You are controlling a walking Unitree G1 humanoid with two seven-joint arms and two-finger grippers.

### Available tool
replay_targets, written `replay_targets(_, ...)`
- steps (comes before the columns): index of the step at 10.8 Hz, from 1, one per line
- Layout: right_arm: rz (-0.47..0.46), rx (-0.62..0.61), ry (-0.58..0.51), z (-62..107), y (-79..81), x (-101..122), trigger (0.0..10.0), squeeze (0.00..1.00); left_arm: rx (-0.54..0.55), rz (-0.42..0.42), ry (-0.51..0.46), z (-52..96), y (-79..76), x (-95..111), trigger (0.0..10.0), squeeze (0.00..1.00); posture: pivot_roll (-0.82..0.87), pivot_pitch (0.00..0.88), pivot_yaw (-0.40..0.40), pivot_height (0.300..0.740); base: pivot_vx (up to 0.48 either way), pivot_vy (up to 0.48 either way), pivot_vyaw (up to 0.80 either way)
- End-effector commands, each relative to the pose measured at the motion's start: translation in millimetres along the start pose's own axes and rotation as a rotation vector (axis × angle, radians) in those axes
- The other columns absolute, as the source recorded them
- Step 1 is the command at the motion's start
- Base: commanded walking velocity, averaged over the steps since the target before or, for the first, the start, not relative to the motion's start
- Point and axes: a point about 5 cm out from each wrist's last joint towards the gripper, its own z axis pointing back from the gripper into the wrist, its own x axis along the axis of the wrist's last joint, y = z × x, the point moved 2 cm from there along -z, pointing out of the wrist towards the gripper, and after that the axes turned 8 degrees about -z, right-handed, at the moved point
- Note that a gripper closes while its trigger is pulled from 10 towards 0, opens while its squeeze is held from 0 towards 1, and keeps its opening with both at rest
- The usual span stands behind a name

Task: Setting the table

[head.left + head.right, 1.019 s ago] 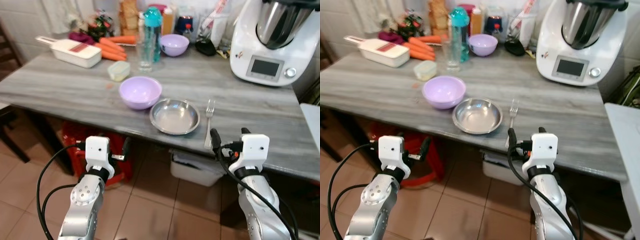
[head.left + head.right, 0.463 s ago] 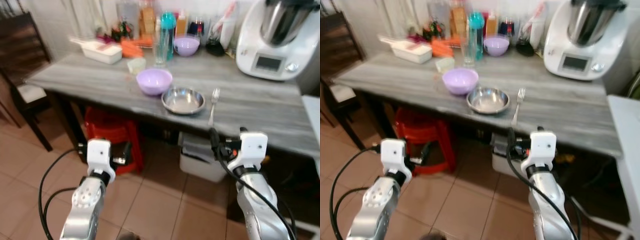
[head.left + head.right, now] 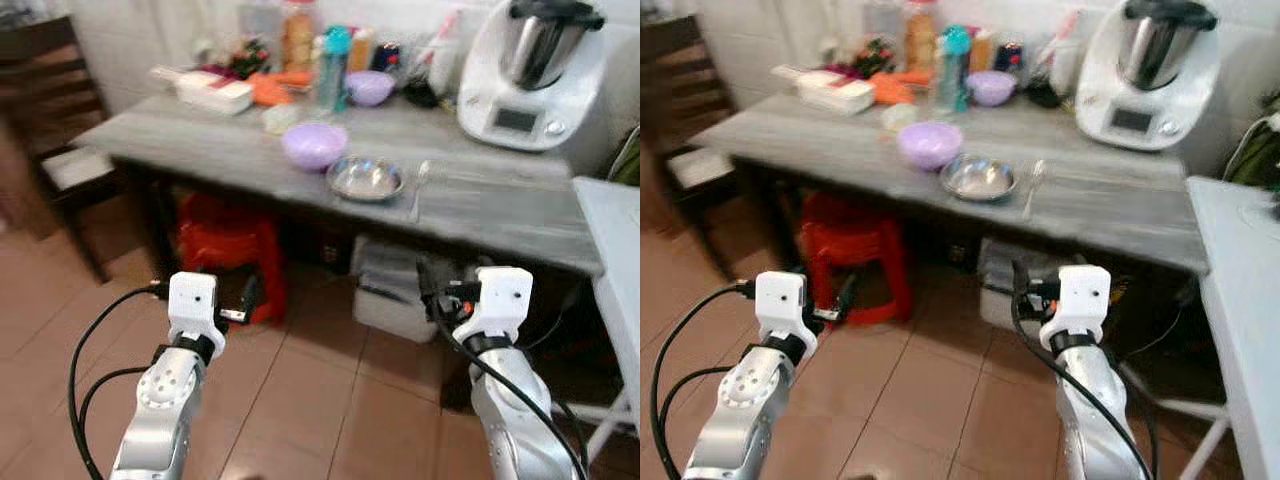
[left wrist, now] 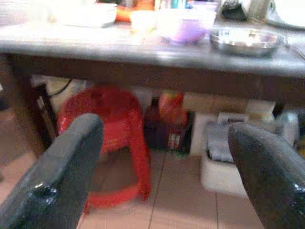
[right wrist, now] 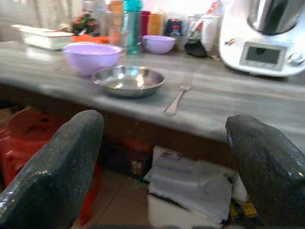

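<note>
The table (image 3: 250, 150) stands well ahead in the head views, with a steel plate (image 3: 365, 178) near its front edge, a purple bowl (image 3: 314, 145) just beside it and a fork (image 3: 419, 187) on the other side, laid out like a place setting. Both arms are held at about table-top height. In the left wrist view, the left gripper (image 4: 162, 176) is spread wide and empty, facing a red stool (image 4: 112, 138) under the table. In the right wrist view, the right gripper (image 5: 164, 167) is likewise spread and empty, facing the plate and fork.
</note>
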Motion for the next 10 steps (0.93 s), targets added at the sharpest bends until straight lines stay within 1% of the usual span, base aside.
replay_targets(1, 0.000, -0.015, 0.005, 1.2, -4.2, -0.9, 10.0, 0.00, -0.025, -0.022, -0.018, -1.8, -3.6, 3.7, 10.0, 0.00, 0.07, 0.000, -0.017, 0.740, 0.000, 0.000, 0.00)
replay_targets(2, -0.001, -0.017, 0.003, 1.3, -4.0, -0.8, 10.0, 0.00, -0.044, -0.031, -0.038, -2.2, -4.3, 5.8, 10.0, 0.00, 0.07, 0.000, -0.015, 0.740, 0.000, 0.000, 0.00)
replay_targets(4, -0.002, -0.020, 0.005, 1.6, -4.2, -1.4, 10.0, 0.00, -0.071, -0.010, -0.058, -2.2, -5.6, 9.2, 10.0, 0.00, 0.07, 0.000, -0.015, 0.740, 0.000, 0.000, 0.00)
replay_targets(6, -0.002, -0.020, 0.007, 2.3, -3.5, -2.2, 10.0, 0.00, -0.077, -0.033, -0.061, -1.7, -5.3, 10.2, 10.0, 0.00, 0.06, 0.000, -0.012, 0.740, 0.000, 0.000, 0.00)
replay_targets(10, -0.002, -0.033, 0.017, 0.9, -5.0, -4.5, 10.0, 0.00, -0.087, -0.032, -0.067, -3.2, -4.1, 10.7, 10.0, 0.00, 0.06, 0.000, -0.012, 0.740, 0.000, 0.000, 0.00)
